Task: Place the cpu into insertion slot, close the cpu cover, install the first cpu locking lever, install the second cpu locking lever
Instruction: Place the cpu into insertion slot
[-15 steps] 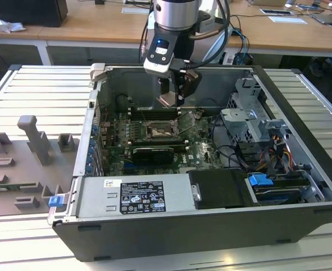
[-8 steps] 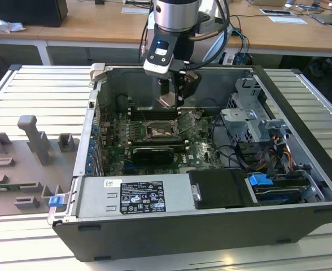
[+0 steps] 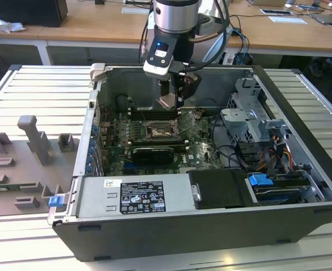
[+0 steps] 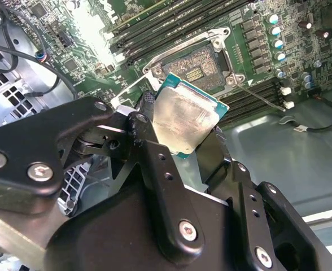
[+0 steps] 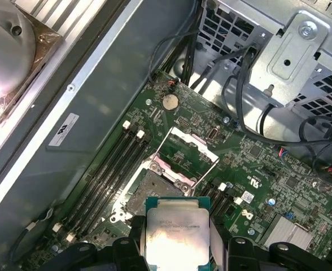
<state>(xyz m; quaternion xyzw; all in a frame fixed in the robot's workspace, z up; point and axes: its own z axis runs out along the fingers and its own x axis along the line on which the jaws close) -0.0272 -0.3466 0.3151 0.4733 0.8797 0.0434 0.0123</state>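
The cpu [image 4: 186, 118], a small square chip with a silvery top and a green rim, is held by two opposite edges in my gripper [image 4: 183, 144], which is shut on it. In the exterior view my gripper [image 3: 170, 100] hangs inside the open computer case, a little above the green motherboard [image 3: 202, 149]. The insertion slot [image 5: 153, 193] lies just beyond the cpu [image 5: 175, 234], its dark pin field bare. The cpu cover [image 5: 174, 171] stands swung open at the slot's right side in the exterior view. In the second wrist view the insertion slot [image 4: 197, 65] sits apart from the chip, and a thin wire lever [image 4: 256, 93] lies beside it.
Long black memory slots [image 5: 106, 175] flank the socket. A black graphics card [image 3: 152, 152] lies on the camera side of the socket, and nearer still the power supply [image 3: 135, 195]. A silver drive cage [image 3: 250, 121] with cables stands at the exterior view's right. Grey fixtures [image 3: 36, 141] rest outside the case.
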